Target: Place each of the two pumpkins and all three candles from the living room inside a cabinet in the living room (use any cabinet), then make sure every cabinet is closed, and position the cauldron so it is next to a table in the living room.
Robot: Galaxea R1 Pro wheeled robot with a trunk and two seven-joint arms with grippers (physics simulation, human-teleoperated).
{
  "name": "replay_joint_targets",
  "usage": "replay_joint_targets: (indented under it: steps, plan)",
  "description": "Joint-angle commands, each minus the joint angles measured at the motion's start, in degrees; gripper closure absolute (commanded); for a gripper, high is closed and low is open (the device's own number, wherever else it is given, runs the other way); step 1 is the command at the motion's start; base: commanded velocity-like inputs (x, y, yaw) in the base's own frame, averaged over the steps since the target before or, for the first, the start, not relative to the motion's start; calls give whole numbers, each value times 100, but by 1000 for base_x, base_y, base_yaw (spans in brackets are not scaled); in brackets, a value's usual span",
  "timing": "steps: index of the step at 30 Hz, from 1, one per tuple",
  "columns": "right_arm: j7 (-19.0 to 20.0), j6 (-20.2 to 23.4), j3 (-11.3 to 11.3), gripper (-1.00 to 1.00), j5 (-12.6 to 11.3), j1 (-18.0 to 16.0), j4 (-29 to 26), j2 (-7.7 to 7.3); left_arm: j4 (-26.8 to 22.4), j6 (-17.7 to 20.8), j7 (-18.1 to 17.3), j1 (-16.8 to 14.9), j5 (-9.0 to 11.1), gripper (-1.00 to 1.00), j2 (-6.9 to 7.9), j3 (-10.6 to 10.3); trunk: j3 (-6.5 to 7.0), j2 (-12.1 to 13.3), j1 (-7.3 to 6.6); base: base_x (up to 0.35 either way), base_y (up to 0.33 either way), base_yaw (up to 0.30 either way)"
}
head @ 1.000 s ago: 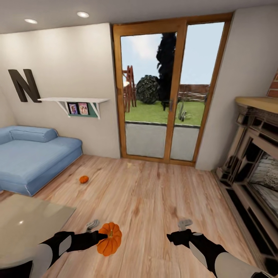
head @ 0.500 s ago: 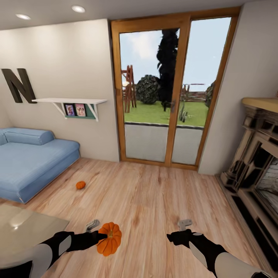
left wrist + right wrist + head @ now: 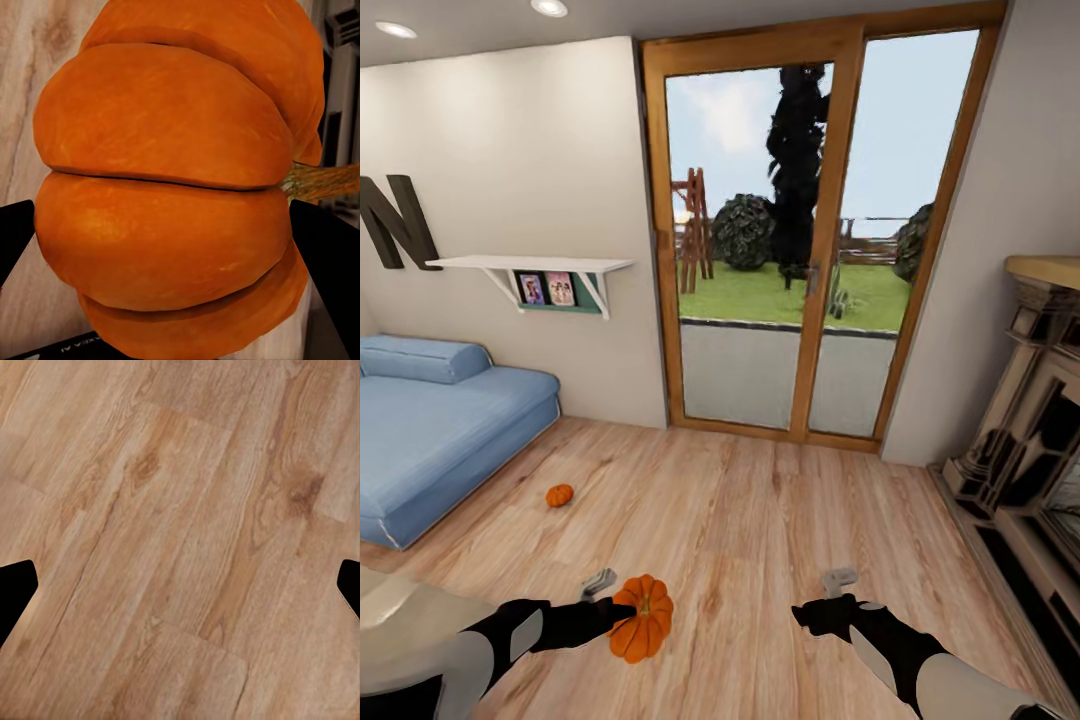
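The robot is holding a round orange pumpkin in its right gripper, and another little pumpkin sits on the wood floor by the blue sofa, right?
Not quite: the left gripper holds the round orange pumpkin, as the head view shows. The rest is right.

Wood floor (image 3: 760, 520), blue sofa (image 3: 430, 430), glass doors (image 3: 800, 240), perhaps a fireplace (image 3: 1030, 450).

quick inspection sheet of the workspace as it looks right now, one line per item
surface: wood plank floor; corner of glossy table.
job's things: one pumpkin held in the left gripper; second pumpkin on the floor near the blue sofa.
clutter: nothing seen.
grippers: left shut on the pumpkin; right gripper open, with nothing between its fingers, over bare floor.
cables: nothing seen.
surroundings: glass doors, wall shelf, fireplace.
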Motion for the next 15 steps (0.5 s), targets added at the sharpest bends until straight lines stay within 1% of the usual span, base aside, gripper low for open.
replay_joint_targets:
  steps: [1, 15]
  plan:
    - [0, 1, 0, -100, 0, 0, 0, 0, -2, 1, 5, 0, 16, 100, 0, 48, 0, 0, 0, 337, 0, 0]
    - [0, 1, 0, -100, 0, 0, 4, -1, -2, -3, -3, -2, 16, 100, 2, 48, 0, 0, 0, 337, 0, 0]
